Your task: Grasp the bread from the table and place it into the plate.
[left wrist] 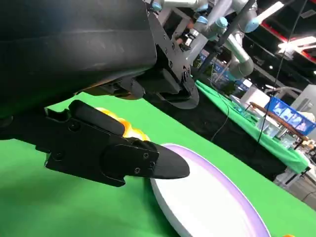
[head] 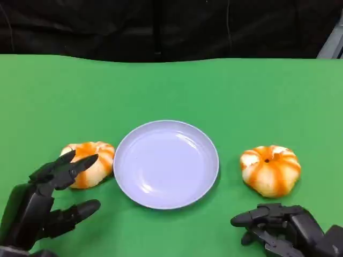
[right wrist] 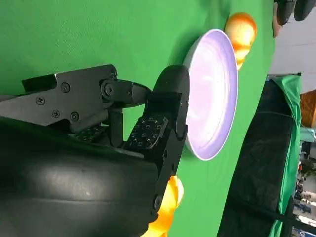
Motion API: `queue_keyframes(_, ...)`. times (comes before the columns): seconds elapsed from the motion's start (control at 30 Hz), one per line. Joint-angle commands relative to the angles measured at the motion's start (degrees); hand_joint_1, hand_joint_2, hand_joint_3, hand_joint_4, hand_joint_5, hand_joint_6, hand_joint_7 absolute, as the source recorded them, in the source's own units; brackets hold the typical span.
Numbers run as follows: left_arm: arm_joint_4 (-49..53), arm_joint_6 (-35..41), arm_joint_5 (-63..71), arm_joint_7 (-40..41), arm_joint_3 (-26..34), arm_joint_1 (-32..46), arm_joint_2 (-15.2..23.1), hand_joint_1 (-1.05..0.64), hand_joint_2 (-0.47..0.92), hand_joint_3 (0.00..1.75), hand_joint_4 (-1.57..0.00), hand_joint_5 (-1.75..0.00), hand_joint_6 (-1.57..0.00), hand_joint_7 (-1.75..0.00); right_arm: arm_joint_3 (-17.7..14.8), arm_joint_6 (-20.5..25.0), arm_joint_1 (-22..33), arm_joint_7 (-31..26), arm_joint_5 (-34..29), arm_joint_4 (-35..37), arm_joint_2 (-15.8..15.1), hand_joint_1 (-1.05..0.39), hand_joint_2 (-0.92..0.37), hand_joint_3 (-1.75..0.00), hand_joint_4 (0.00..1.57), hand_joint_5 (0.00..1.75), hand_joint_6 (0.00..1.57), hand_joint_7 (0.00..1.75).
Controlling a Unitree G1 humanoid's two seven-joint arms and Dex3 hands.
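Two breads sat on the table (head: 48,96) flanking the plate (head: 165,163), nothing in it: left bread (head: 90,163), right bread (head: 270,169). Left hand (head: 51,198) spread beside its bread, right hand (head: 281,227) loosely curled, both holding nothing.

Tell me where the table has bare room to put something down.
The green table is bare between the plate and the far edge. The plate itself holds nothing. It is crowded near the front: the left bun sits close to the plate with the left hand beside it.

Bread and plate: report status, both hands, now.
Left hand open, fingers over left bread, no grip yet. Right hand loosely curled, short of right bread. Plate empty between them. Nothing in the way.
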Motion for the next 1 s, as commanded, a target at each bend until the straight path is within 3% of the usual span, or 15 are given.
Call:
queue_keyframes(0.03,0.12,0.45,-0.47,1.28,-0.31,-0.49,1.50,-0.65,0.92,0.26,-0.45,-0.01,-0.64,-0.02,-0.83,-0.63,0.18,0.04,0.86,0.16,-0.77,-0.04,-0.92,-0.42,0.77,1.19,1.14,0.24)
queue_keyframes(0.23,-0.43,1.91,0.77,2.78,-0.87,-0.63,1.85,-0.65,0.92,0.25,-0.45,0.00,-0.64,-0.01,-0.88,-0.81,0.06,0.17,0.93,0.55,-0.78,-0.04,-0.92,-0.43,0.77,1.19,1.13,0.25)
queue_keyframes(0.33,-2.34,11.02,8.89,8.31,-3.83,-4.07,3.65,-0.65,0.92,0.24,-0.44,0.00,-0.68,-0.03,-0.99,-0.77,0.10,0.11,0.90,0.67,-0.81,-0.05,-0.92,-0.42,0.77,1.19,1.13,0.25)
queue_keyframes(0.47,-2.50,14.47,10.16,10.05,-5.83,-5.35,4.12,-0.65,0.92,0.24,-0.44,0.00,-0.69,-0.03,-0.94,-0.45,0.37,-0.37,0.45,0.14,-0.80,-0.05,-0.92,-0.42,0.77,1.18,1.13,0.25)
queue_keyframes(1.0,9.56,18.20,8.13,9.01,-12.66,-15.83,2.60,-0.64,0.92,0.21,-0.45,-0.01,-0.69,-0.01,-0.65,-0.90,0.84,-1.01,-0.12,-0.22,-0.77,-0.06,-0.92,-0.39,0.79,1.15,1.13,0.25)
